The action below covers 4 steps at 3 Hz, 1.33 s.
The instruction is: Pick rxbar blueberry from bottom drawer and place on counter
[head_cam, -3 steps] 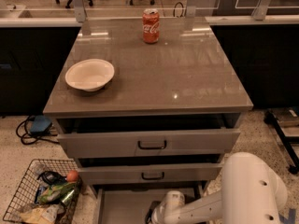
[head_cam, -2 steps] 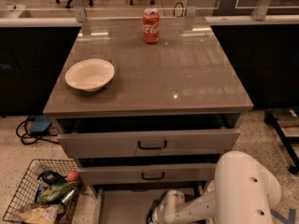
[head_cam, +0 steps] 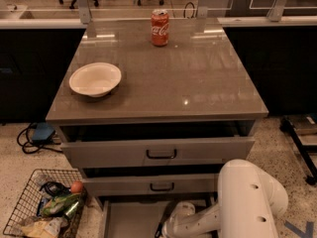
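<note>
So the robot's white arm (head_cam: pixel 247 202) comes in from the bottom right and fills that corner. It blocks the right end of the middle drawer (head_cam: pixel 119 186) and most of the right half of the bottom drawer (head_cam: pixel 126 219). The gripper (head_cam: pixel 164 230) is down inside the bottom drawer, right at the lower edge of the shot. Only a dark bit of it pokes out past the rounded wrist, so I can't tell if it's open, closed or holding something.

I can't find the rxbar blueberry anywhere. The bit of drawer floor that shows, left of the wrist, is plain pale grey, and the rest is either behind the arm or cut off by the frame.

All three drawers are pulled out. The top drawer (head_cam: pixel 109 153) is only out a little, and its inside is just a dark gap under the counter (head_cam: pixel 198 83).

On the counter, a red cola can (head_cam: pixel 159 28) stands upright near the back edge, and a white bowl (head_cam: pixel 95 79) sits on the left side, well apart from the can.

On the floor at the lower left there's a wire basket (head_cam: pixel 17 217) of mixed packets, partly cropped, and I can't really read what's in it.
</note>
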Each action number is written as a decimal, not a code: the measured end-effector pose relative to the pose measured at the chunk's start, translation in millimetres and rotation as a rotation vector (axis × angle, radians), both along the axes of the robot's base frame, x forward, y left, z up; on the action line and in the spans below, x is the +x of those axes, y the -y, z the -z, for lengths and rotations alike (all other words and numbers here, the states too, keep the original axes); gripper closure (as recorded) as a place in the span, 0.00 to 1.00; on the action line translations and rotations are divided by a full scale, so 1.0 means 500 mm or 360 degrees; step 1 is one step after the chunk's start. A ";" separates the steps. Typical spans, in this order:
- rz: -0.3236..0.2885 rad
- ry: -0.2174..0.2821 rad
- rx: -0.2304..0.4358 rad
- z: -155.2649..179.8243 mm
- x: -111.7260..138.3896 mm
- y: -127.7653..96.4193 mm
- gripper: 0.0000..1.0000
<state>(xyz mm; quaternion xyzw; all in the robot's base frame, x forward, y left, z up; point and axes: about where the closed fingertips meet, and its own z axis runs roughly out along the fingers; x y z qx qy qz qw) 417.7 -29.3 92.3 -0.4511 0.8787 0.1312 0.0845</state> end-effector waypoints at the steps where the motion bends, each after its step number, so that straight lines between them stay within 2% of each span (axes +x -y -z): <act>1: 0.0002 -0.0018 0.0003 0.004 -0.003 0.006 0.24; 4: 0.0001 -0.0018 0.0003 -0.033 -0.003 0.006 0.92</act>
